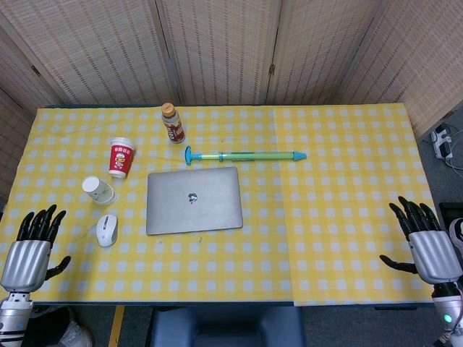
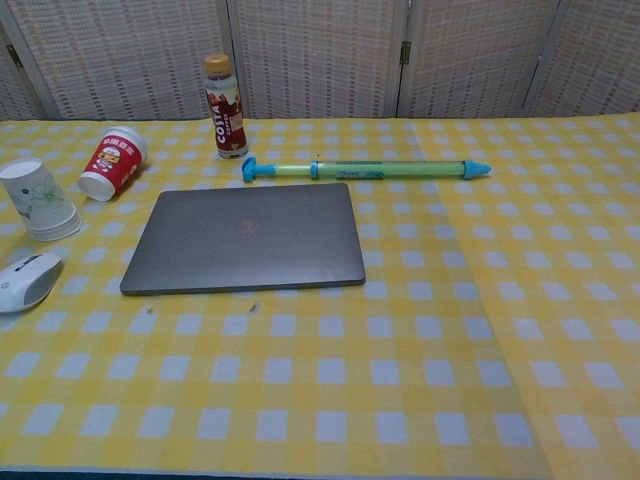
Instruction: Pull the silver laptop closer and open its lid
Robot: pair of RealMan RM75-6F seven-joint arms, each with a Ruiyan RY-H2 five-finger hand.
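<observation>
The silver laptop (image 1: 194, 200) (image 2: 245, 238) lies flat with its lid closed, left of the table's middle, on the yellow checked cloth. My left hand (image 1: 30, 251) hovers above the near left corner of the table, fingers spread, holding nothing, well left of the laptop. At the near right edge my right hand (image 1: 425, 242) hovers with its fingers apart and empty, far from the laptop. Neither hand shows in the chest view.
A white mouse (image 1: 106, 230) (image 2: 27, 280) lies left of the laptop. Behind it are a white paper cup (image 1: 98, 189) (image 2: 38, 199), a red cup (image 1: 120, 157) (image 2: 113, 162), a brown bottle (image 1: 172, 122) (image 2: 224, 106), and a long green and blue tube (image 1: 244, 155) (image 2: 365, 169) just beyond the laptop.
</observation>
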